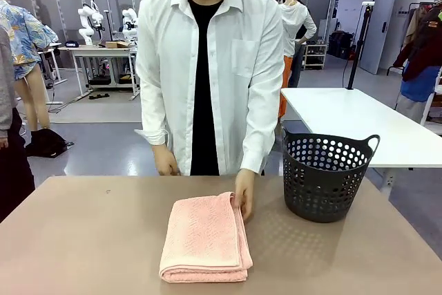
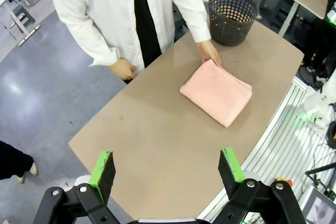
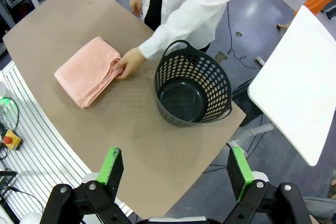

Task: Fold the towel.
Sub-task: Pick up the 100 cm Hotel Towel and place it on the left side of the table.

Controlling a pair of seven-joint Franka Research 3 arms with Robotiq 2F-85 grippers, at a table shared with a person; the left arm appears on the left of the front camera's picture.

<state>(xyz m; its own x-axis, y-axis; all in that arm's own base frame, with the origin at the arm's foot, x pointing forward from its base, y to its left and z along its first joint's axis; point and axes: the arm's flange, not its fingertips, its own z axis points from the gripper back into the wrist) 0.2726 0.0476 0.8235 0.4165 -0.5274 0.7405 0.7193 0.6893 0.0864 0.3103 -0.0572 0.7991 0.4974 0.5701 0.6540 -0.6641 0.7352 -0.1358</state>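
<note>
Basket (image 3: 193, 90) holds nothing; no legible writing on it. Towel (image 1: 206, 237) lies folded on the table (image 1: 83, 240), just left of the basket. Person's hand (image 1: 244, 197) is at the towel's far right corner, fingers curled down over the side.

hidden: towel (image 1: 206, 237) corner under person's hand (image 1: 244, 197) | cut off: table (image 1: 83, 240) edges, all but the far one in the front view

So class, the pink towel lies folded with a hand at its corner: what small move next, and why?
Probably wait with both arms raised: the towel already lies folded, the person's hand is at its far corner, and both grippers hang open well above the table.
</note>
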